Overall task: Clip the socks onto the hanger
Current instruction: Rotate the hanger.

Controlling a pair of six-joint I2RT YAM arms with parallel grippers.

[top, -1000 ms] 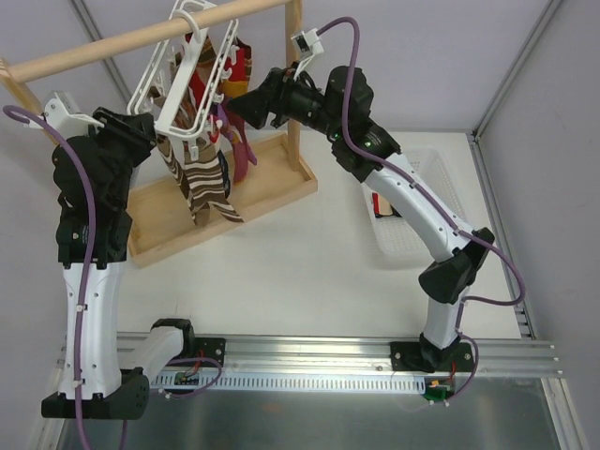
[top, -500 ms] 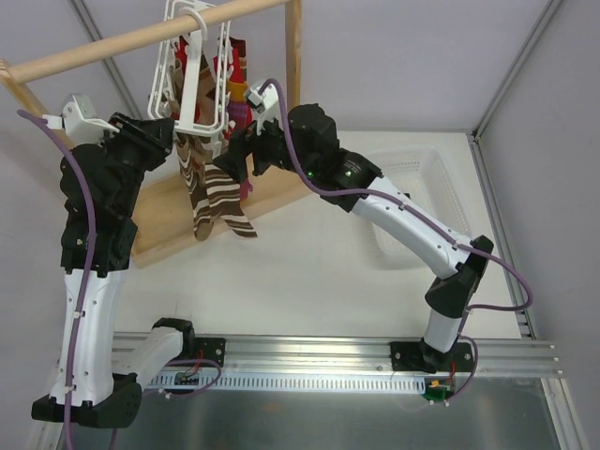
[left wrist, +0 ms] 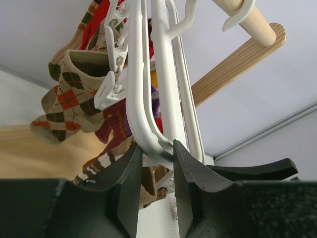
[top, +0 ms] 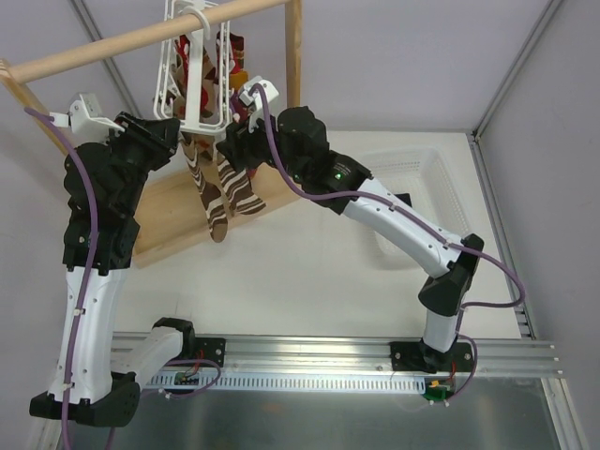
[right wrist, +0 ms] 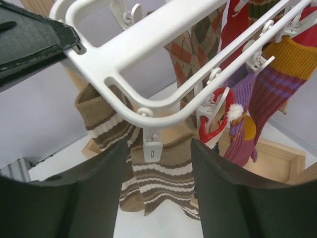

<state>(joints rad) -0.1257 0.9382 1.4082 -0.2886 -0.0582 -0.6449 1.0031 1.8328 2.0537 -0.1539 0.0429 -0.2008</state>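
Note:
The white hanger (top: 193,75) hangs by its hook from the wooden rail and carries several socks. My left gripper (top: 172,131) is shut on the hanger's lower frame bar (left wrist: 148,104), as the left wrist view (left wrist: 154,148) shows. Brown-white striped socks (top: 225,192) dangle from the clips. My right gripper (top: 231,145) is open; in the right wrist view (right wrist: 159,144) its fingers stand either side of a white clip (right wrist: 152,148) holding a striped sock (right wrist: 168,173). Argyle (right wrist: 190,49), red (right wrist: 235,25) and purple (right wrist: 270,94) socks hang behind. The argyle sock (left wrist: 69,94) also shows in the left wrist view.
The wooden rail (top: 112,45) runs across the top left on an upright post (top: 294,56) over a wooden base (top: 173,206). A white mesh basket (top: 417,183) sits at the right, partly under my right arm.
The hanger has swung from angled to nearly upright in the top view. My right gripper has moved left and down to the striped socks' clip. My left gripper has shifted slightly right with the frame.

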